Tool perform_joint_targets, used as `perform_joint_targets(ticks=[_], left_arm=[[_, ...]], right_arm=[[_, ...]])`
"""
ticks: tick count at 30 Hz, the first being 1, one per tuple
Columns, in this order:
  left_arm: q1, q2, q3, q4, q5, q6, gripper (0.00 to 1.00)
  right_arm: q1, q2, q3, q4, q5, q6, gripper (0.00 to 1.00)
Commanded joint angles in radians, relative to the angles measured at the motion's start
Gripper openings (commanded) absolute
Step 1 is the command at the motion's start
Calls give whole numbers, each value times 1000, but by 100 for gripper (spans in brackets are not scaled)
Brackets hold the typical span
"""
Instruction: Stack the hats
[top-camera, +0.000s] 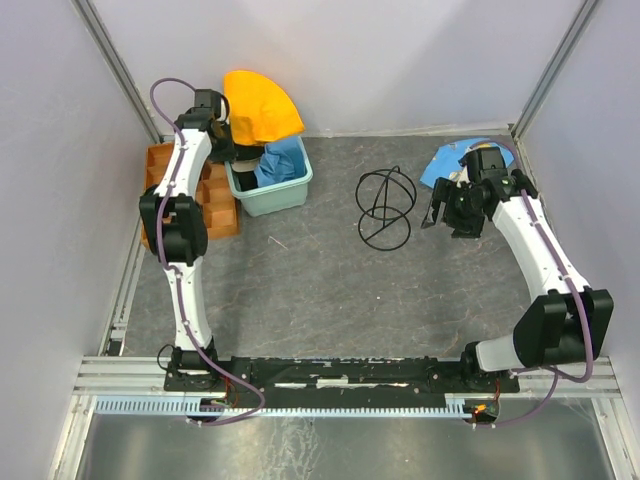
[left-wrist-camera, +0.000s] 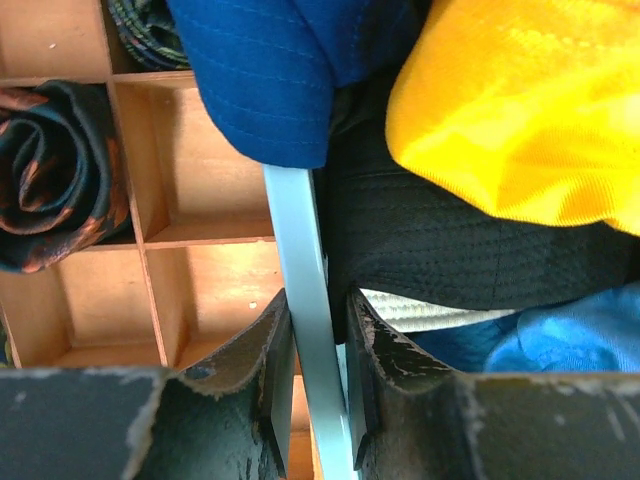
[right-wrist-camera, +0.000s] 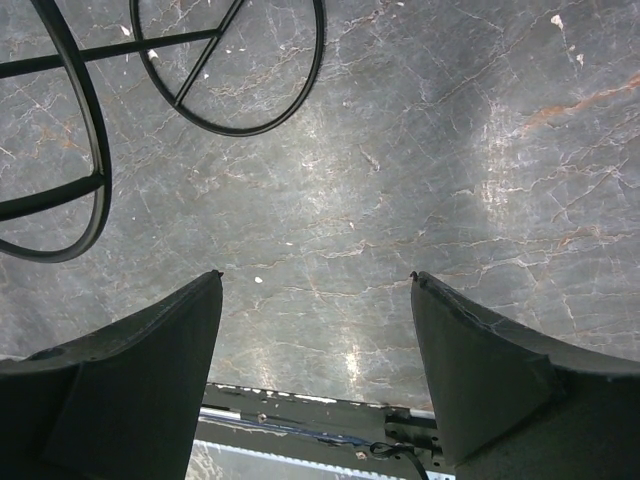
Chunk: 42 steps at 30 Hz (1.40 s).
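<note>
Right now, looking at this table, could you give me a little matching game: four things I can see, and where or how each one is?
Things:
1. yellow-orange hat
2. black wire stand
3. right tool
4. wooden tray

Places or states:
A. open, over a bare patch of the table
B. on top of the pile in the mint-green tub
C. just left of the tub, split into compartments
D. alone near the middle of the table

Pairs: 1-B, 2-D, 3-A, 4-C
</note>
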Motion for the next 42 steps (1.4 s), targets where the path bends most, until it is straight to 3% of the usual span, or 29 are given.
perform_joint_targets(ticks=[1, 4, 8, 10, 13, 15, 27, 30, 35, 38, 42], left_arm=[[15, -20, 6, -24, 152, 173, 29], [19, -48, -2, -27, 242, 204, 28], [19, -68, -20, -36, 245, 211, 27], [19, -81, -48, -36, 213, 205, 33], [22, -98, -70, -35, 186, 195, 55], [28, -107, -69, -35, 189, 182, 62], [92, -255, -49, 40, 292, 30, 68], [95, -286, -43, 68, 263, -64, 68], [95, -294, -6, 90, 150, -422, 69], [84, -290, 11, 122, 128, -591, 100], [35, -252, 87, 206, 122, -652, 99]], right_arm=[[4, 25, 74, -20, -15, -19, 84], [16, 44, 108, -35, -10, -25, 84], [23, 54, 113, -34, -9, -24, 84], [28, 60, 109, -27, -13, -21, 84], [38, 66, 104, -18, -19, -16, 84], [46, 70, 98, -13, -22, -15, 84], [54, 50, 56, -7, -19, -37, 84], [54, 46, 51, -6, -16, -42, 84], [54, 37, 47, -7, 8, -34, 85], [55, 20, 40, -1, 21, -28, 86], [53, 6, 35, 3, 36, -30, 87]])
